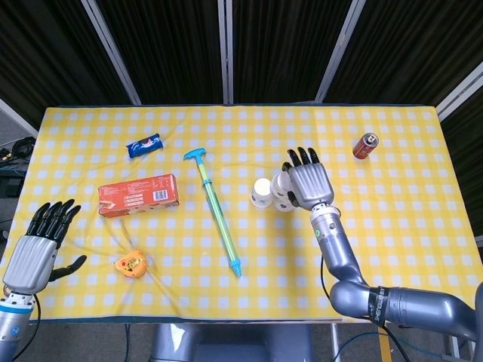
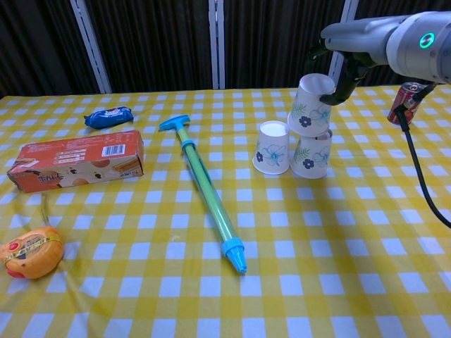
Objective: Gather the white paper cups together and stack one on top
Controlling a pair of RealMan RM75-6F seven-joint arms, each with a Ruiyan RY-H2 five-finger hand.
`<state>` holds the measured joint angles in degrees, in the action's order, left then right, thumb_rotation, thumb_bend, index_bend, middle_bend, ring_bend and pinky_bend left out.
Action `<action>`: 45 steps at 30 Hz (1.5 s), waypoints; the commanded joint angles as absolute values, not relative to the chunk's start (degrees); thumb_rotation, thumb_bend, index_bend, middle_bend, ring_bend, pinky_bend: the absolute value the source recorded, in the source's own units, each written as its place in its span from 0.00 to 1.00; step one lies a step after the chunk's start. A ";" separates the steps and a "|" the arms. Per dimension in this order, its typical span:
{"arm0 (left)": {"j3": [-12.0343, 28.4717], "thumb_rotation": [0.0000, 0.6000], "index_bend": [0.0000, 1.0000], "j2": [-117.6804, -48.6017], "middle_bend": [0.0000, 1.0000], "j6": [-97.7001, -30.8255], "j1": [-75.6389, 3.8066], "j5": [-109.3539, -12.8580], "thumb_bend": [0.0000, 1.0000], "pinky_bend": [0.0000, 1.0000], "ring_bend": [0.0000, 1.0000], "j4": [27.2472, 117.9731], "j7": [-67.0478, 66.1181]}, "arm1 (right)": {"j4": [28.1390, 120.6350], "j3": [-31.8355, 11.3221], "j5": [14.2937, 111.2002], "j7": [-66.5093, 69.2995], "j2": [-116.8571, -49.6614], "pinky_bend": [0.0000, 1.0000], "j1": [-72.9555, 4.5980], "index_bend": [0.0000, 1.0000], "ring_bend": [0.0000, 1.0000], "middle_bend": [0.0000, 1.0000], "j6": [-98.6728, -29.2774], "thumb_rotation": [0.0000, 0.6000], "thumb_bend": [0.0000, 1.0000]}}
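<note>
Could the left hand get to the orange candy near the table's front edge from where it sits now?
Probably yes. The left hand is open and holds nothing, and the orange candy lies just to its side with only bare tablecloth between. The red box sits farther back, out of the way.

Right hand (image 1: 306, 183) grips with curled fingers (image 2: 347, 76); left hand (image 1: 36, 249) spread.

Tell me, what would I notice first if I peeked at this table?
Probably the right robot hand holding a flowered white paper cup, upside down, on top of another paper cup, with a third cup beside. Next, the long green and blue water pump toy lying mid-table on the yellow checked tablecloth.
</note>
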<state>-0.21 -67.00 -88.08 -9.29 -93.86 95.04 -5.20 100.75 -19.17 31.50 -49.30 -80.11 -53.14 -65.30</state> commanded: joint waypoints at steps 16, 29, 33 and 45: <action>0.16 1.00 0.00 -66.87 0.00 -87.69 -9.07 -93.86 0.21 0.00 0.00 95.09 -4.69 | 101.02 -17.27 32.11 -47.31 -80.64 0.08 -54.96 0.46 0.00 0.09 -66.19 1.00 0.33; 0.45 1.00 0.00 -66.74 0.00 -87.00 -9.11 -93.34 0.21 0.00 0.00 94.89 -4.26 | 99.55 -16.04 32.08 -47.40 -81.76 0.06 -56.14 0.37 0.00 0.04 -66.59 1.00 0.28; 0.53 1.00 0.00 -66.55 0.00 -86.71 -9.13 -93.11 0.21 0.00 0.00 95.05 -4.19 | 100.93 -15.64 29.98 -49.09 -80.98 0.03 -56.74 0.26 0.00 0.00 -66.76 1.00 0.22; 0.55 1.00 0.00 -66.52 0.00 -87.23 -8.77 -93.55 0.21 0.00 0.00 95.19 -4.37 | 104.84 -15.32 33.44 -47.47 -79.13 0.02 -55.51 0.12 0.00 0.00 -70.96 1.00 0.16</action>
<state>0.56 -66.52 -87.23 -8.77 -93.55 95.19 -4.37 104.32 -15.42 32.91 -47.79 -79.50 -55.84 -70.47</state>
